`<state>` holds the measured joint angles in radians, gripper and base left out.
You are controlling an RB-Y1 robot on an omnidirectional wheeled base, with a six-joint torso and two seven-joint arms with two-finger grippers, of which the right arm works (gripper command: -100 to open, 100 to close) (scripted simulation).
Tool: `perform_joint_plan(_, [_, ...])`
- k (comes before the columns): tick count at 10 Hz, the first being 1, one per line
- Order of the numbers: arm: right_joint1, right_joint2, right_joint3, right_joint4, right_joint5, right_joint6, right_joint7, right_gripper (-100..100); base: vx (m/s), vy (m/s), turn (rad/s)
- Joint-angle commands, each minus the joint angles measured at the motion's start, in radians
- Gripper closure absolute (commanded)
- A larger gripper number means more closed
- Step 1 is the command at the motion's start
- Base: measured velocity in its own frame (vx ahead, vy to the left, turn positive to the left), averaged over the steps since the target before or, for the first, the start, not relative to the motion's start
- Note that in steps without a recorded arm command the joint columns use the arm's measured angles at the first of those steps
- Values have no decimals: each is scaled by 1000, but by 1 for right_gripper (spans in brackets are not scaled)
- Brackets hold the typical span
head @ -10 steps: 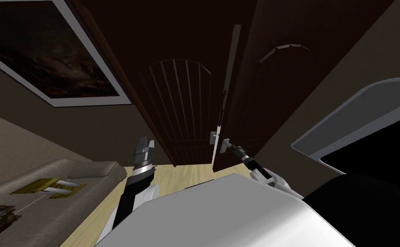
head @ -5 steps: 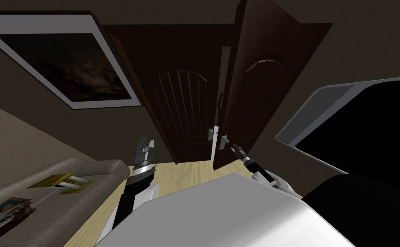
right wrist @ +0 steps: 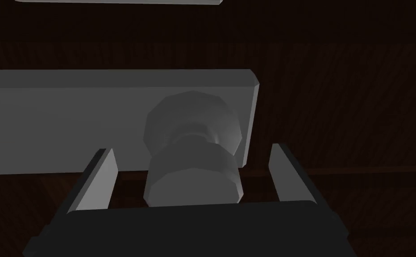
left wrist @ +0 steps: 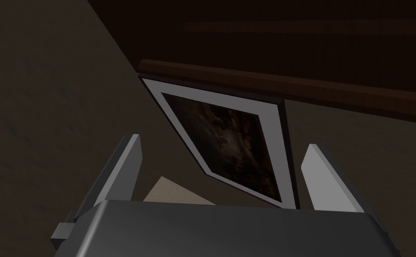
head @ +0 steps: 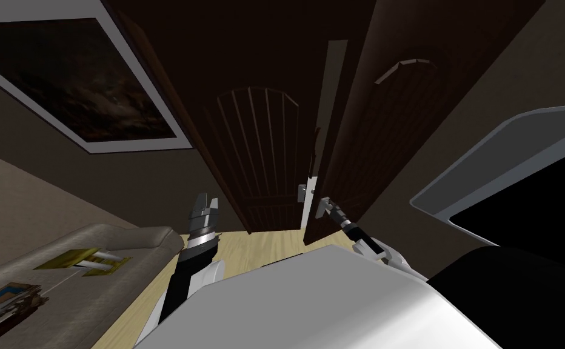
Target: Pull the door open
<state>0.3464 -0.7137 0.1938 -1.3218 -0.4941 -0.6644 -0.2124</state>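
Bracketing the round grey door knob [right wrist: 193, 183], the right gripper [right wrist: 191, 149] stands open. Each finger sits clear of the knob's sides with a gap on both, so nothing is clamped. Behind the knob lies its grey backplate [right wrist: 68, 120], fixed to the dark brown door [head: 390, 133]. In the head view that leaf stands ajar, its free edge running toward 12 o'clock from the gripper. A pale slit [head: 334, 79] parts it from the second leaf [head: 257, 157] at 10 o'clock. The left gripper [head: 203, 206] hangs at 9 o'clock, fingers spread and empty. I judge the pull begun but far from done: the fingers need to close on the knob, then draw the leaf wide.
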Motion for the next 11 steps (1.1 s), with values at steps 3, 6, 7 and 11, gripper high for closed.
perform_joint_plan(3, [1, 0, 1, 0, 0, -1, 0, 100, -20, -3, 1])
perform_joint_plan(6, [1, 0, 1, 0, 0, -1, 0, 100, -12, -1, -7])
perform_joint_plan(7, [17, -22, 23, -10, 2, -23, -7, 100, -100, -92, 147])
perform_joint_plan(11, [48, -66, 74, -36, 6, -75, -22, 100, -205, -163, 159])
